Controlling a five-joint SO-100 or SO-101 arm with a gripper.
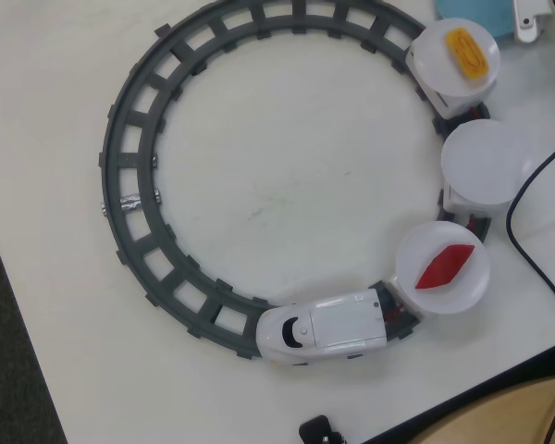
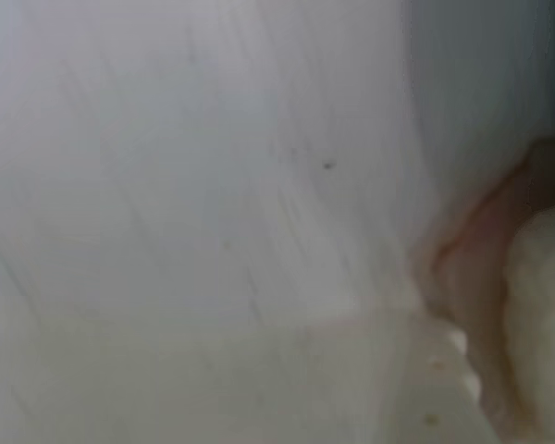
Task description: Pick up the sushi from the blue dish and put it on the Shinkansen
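The white Shinkansen [image 1: 322,331] stands on the grey ring track at the bottom, pulling three carriages with white plates. The nearest plate [image 1: 441,268] holds a red pointed piece, the middle plate [image 1: 486,165] is bare, and the far plate [image 1: 455,55] holds a yellow-orange piece. The blue dish [image 1: 472,13] is cut off at the top right edge. A white part of my gripper [image 1: 531,24] hangs over it. The blurred wrist view is very close to the whitish-grey table surface [image 2: 213,166], with the pinkish sushi [image 2: 486,268] at the right, against a whitish finger [image 2: 388,388]. I cannot tell whether the jaws are closed.
The grey ring track [image 1: 129,166] fills most of the white table. A black cable [image 1: 523,199] curves along the right side. The table's edge runs diagonally at the bottom right, with a dark floor strip at the left.
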